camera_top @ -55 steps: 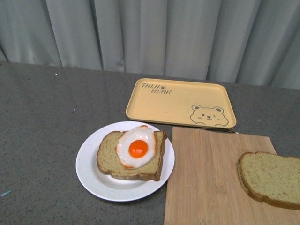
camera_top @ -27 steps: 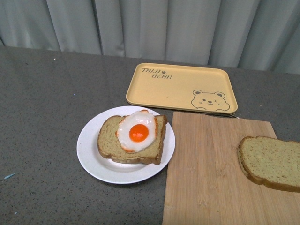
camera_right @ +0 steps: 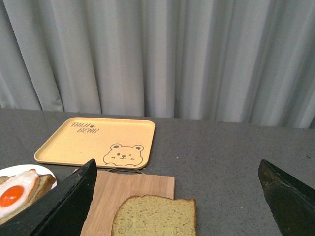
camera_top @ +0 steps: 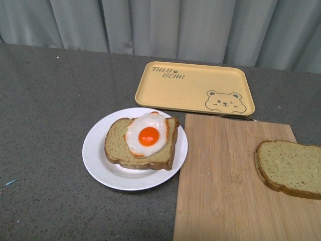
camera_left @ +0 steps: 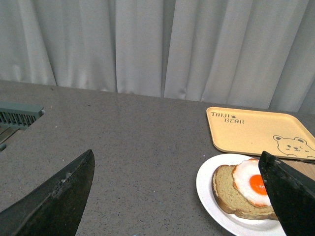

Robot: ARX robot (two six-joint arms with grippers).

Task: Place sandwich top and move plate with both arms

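Note:
The sandwich top [camera_top: 290,168], a plain tan-brown bread slice, lies on the right end of a wooden cutting board [camera_top: 225,181]. It also shows in the right wrist view [camera_right: 155,217], between my open right gripper's [camera_right: 177,196] fingers. The white plate [camera_top: 96,150] sits left of the board and holds a bread slice with a fried egg [camera_top: 147,134]. In the left wrist view the plate [camera_left: 206,184] lies by the right finger [camera_left: 290,196] of my open left gripper [camera_left: 177,196]. No arm shows in the front view.
A yellow rectangular tray with a bear drawing [camera_top: 194,88] lies behind the plate and board. Grey curtains hang behind the dark grey table [camera_top: 45,115]. A grey slotted object [camera_left: 17,115] sits at the table edge in the left wrist view.
The front view has tilted down a little: plate, tray, board and bread all sit higher in the picture. Nothing on the table has moved relative to the rest.

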